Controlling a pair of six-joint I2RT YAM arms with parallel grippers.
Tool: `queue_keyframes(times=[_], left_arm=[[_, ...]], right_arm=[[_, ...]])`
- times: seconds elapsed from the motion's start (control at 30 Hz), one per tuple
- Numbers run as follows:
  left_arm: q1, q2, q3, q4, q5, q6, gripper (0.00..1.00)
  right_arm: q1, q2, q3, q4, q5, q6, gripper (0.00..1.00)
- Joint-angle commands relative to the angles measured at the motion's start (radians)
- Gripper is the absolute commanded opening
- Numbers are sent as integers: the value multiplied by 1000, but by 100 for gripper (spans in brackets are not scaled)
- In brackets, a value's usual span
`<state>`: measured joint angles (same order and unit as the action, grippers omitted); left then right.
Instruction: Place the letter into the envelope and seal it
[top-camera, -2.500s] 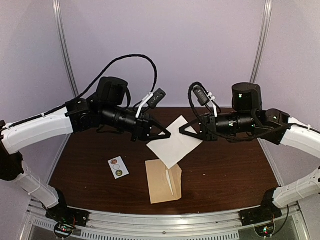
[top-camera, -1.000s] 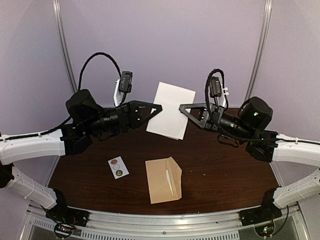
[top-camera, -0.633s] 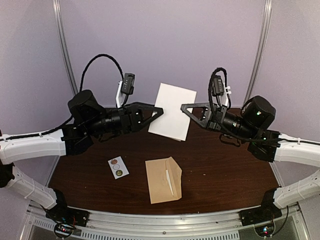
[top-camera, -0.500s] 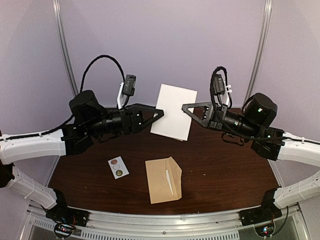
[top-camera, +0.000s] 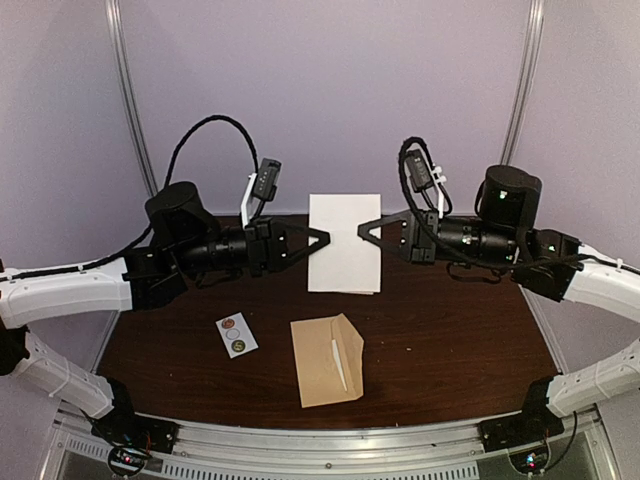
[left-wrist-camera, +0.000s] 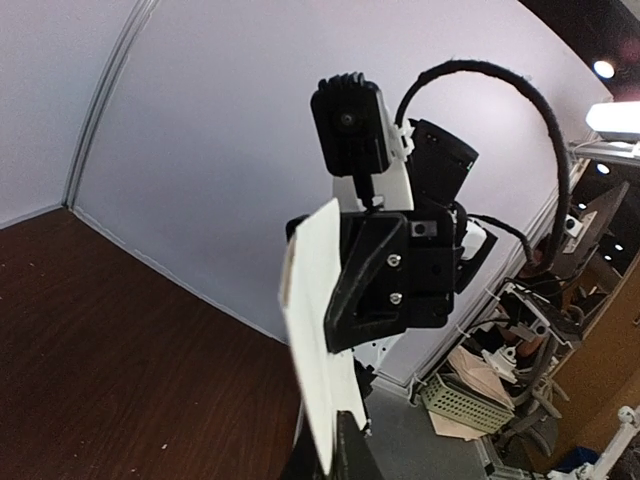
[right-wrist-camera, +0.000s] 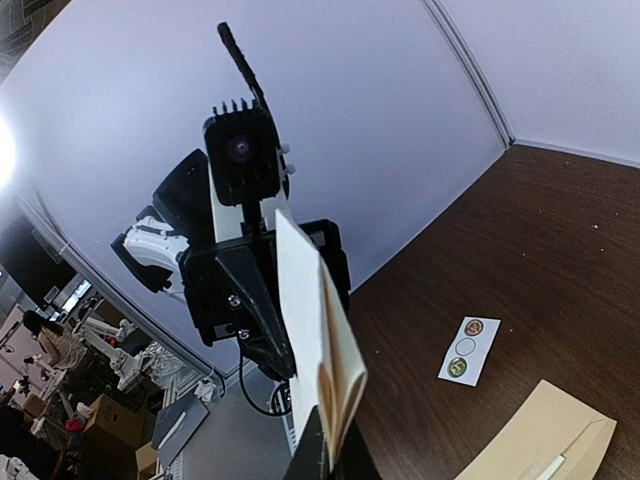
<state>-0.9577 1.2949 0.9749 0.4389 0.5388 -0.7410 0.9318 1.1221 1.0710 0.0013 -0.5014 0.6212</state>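
Observation:
The letter (top-camera: 345, 243), a folded white sheet, hangs upright in the air above the far middle of the table. My left gripper (top-camera: 320, 238) is shut on its left edge. My right gripper (top-camera: 366, 231) is shut on its right edge. The left wrist view shows the letter (left-wrist-camera: 312, 330) edge-on with the right gripper behind it. The right wrist view shows its folded layers (right-wrist-camera: 325, 335). The tan envelope (top-camera: 327, 360) lies flat near the front of the table, below the letter, with its flap open. A corner of it shows in the right wrist view (right-wrist-camera: 548, 440).
A small white sticker card (top-camera: 237, 334) with round dots lies left of the envelope; it also shows in the right wrist view (right-wrist-camera: 467, 350). The dark wooden table (top-camera: 450, 340) is walled by purple panels at the back and sides.
The letter was lifted off the table by both grippers. Over the last second it turned from tilted to square-on and came down a little, and the two grippers moved closer together.

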Motion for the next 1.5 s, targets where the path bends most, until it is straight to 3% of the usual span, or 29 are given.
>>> queue_keyframes(times=[0.0, 0.1, 0.17, 0.3, 0.47, 0.63, 1.0, 1.13, 1.27, 1.33, 1.4, 1.47], left_arm=[[-2, 11, 36, 21, 27, 8, 0], [-2, 15, 39, 20, 34, 9, 0], [-1, 14, 36, 20, 27, 8, 0], [-3, 2, 12, 74, 9, -8, 0], [-2, -3, 1, 104, -6, -15, 0], [-2, -4, -9, 100, -21, -17, 0], [-2, 2, -21, 89, -36, -28, 0], [-2, 4, -20, 89, -36, -27, 0], [-3, 5, -21, 81, -43, -27, 0], [-2, 2, -26, 63, -55, -24, 0], [-3, -4, -40, 45, -75, -25, 17], [-3, -17, -53, 12, -109, -29, 42]], right_arm=[[4, 23, 55, -115, -17, -62, 0], [4, 25, 52, -95, -23, -54, 0], [4, 23, 37, -56, -42, -38, 18], [4, 21, -24, 75, -78, 26, 36], [5, 21, -87, 207, -91, 101, 39], [6, 18, -123, 314, -99, 151, 35], [7, 42, -113, 344, -134, 158, 31], [9, 52, -108, 355, -131, 158, 20], [8, 54, -106, 345, -111, 160, 0], [7, 43, -108, 316, -70, 148, 0], [6, 27, -106, 240, -13, 121, 0], [-4, 12, -97, 147, 37, 95, 0]])
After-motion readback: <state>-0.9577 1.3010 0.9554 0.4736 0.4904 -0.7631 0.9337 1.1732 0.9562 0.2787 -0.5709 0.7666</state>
